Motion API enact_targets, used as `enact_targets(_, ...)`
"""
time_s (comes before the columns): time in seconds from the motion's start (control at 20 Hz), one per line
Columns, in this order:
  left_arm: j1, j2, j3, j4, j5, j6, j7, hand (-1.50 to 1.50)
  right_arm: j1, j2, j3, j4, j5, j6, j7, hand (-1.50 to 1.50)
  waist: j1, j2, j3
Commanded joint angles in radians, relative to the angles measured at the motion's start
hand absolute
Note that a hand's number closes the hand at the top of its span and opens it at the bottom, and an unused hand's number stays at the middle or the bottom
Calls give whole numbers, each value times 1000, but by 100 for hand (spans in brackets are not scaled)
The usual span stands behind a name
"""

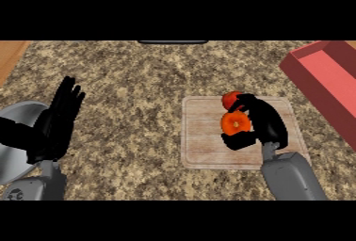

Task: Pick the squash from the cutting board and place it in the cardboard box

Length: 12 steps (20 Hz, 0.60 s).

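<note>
The right hand [259, 123] is over the cutting board [205, 150], fingers and thumb curled round the squash [235, 121], so the orange vegetable sits inside the grasp above the board's middle, looking round from above. The grey forearm enters from 6 o'clock and leans slightly toward 11. From the held squash, the cardboard box [323, 75], which shows reddish here, lies toward 2 o'clock, well apart across the granite counter [139, 84]; I judge the carry must swing that way and clear the near wall. The left hand [59, 117] rests open at 9 o'clock, fingers up, much farther from the box.
</note>
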Motion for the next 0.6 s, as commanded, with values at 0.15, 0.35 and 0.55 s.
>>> enact_targets(0.15, 4, -1, 7, 35, 0, -4, -20, 0, 13, -121, 336, -89, 132, 182, -227, 150, 11, 3, 2)
enact_targets(0.35, 43, -17, -21, -36, -27, 16, -15, 0, 115, -184, 398, -276, 221, 101, -265, 150, -9, -1, 4)
enact_targets(0.55, 80, -31, -22, -23, -15, -2, -57, 0, 116, -214, 402, -419, 240, 161, -263, 150, -4, 4, 4)
